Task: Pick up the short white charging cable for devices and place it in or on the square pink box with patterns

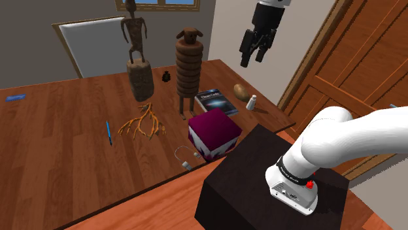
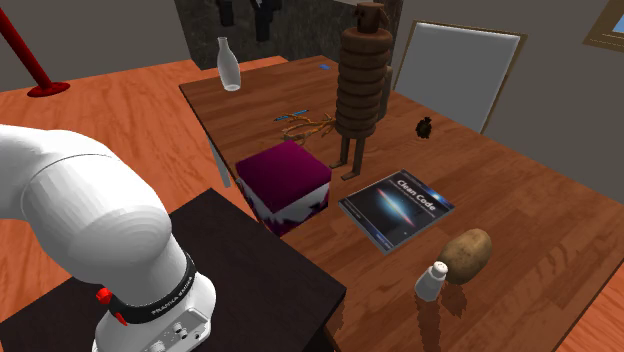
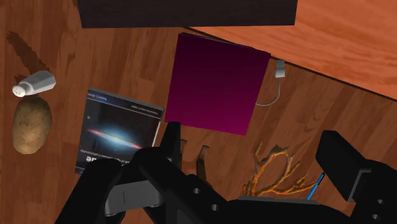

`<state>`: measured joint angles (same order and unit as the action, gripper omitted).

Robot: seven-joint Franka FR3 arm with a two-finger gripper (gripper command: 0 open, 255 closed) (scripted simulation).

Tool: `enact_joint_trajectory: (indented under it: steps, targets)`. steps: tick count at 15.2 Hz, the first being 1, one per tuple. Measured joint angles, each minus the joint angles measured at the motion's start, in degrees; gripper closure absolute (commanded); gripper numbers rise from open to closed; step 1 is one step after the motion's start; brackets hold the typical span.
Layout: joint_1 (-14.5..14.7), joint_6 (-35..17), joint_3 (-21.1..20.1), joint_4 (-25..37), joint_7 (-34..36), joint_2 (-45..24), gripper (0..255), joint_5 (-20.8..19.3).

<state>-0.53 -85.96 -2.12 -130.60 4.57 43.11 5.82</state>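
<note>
A short white cable (image 1: 184,159) lies curled on the wooden table (image 1: 65,157), close to the front edge and just beside the box. The square box (image 1: 214,134) has a dark magenta top and white patterned sides; it also appears in the second exterior view (image 2: 285,183). My gripper (image 1: 255,51) hangs open high above the table's far right end, well above both, with nothing between its fingers. In the wrist view the box (image 3: 216,83) lies ahead of the gripper (image 3: 232,184), and the cable (image 3: 277,81) lies along the box's side, its plug by a corner.
A tall ringed wooden figure (image 1: 187,65) stands behind the box, with a book (image 1: 216,101), a potato (image 1: 240,90) and a shaker (image 1: 251,102) beside it. An orange branch piece (image 1: 142,123), a blue pen (image 1: 109,132) and a thin statue (image 1: 137,55) stand further left. My black stand (image 1: 261,183) adjoins the table.
</note>
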Motion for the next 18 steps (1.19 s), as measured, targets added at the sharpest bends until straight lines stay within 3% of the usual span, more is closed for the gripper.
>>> enact_joint_trajectory:
  steps: [3,7,18]
  targets:
    - [0.3,-2.1,-0.8,-2.2,0.5,0.2,0,0.5]
    - [1.2,-8.7,-3.0,-8.4,1.3,0.0,0,1.7]
    - [4.6,-31.7,-10.8,-21.5,4.6,-9.0,0,6.1]
